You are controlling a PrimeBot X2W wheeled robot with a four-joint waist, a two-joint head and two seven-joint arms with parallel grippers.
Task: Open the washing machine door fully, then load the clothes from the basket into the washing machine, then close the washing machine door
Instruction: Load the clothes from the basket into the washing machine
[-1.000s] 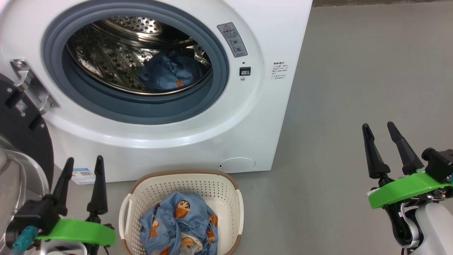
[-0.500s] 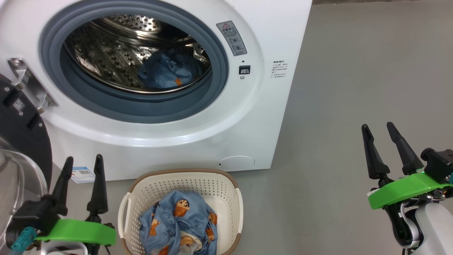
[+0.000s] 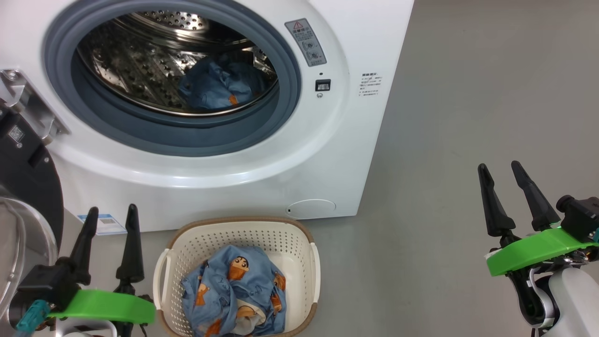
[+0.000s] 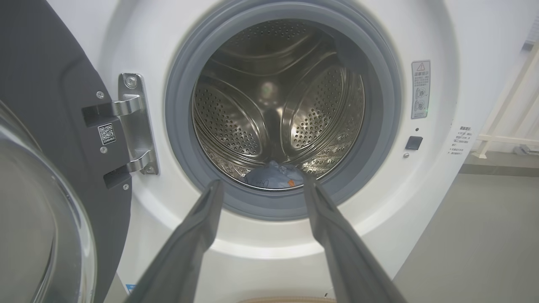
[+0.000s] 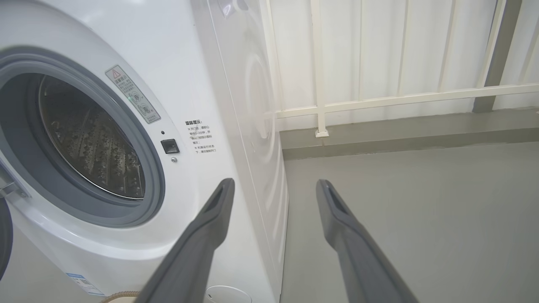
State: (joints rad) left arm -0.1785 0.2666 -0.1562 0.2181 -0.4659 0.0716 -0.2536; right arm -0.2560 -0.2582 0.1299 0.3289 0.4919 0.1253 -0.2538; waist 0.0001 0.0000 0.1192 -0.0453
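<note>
Light blue cartoon-print clothes (image 3: pixel 234 290) in cream basket (image 3: pixel 238 221) before the washing machine (image 3: pixel 327 154), one piece in its drum (image 3: pixel 140 70), grey red-triangle warning label (image 3: pixel 306 42) beside its opening, left gripper (image 3: pixel 112 210) and right gripper (image 3: pixel 498 164) spread wide, empty

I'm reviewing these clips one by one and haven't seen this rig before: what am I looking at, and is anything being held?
It is a wheeled robot with two arms. The head view looks down from its head: the left gripper and right gripper are the dark finger pairs, both open and empty. Each wrist view looks along one gripper's fingers. Ahead stands the washing machine, its door swung open at the left. One blue garment lies in the drum; more clothes lie in the basket on the grey floor.
</note>
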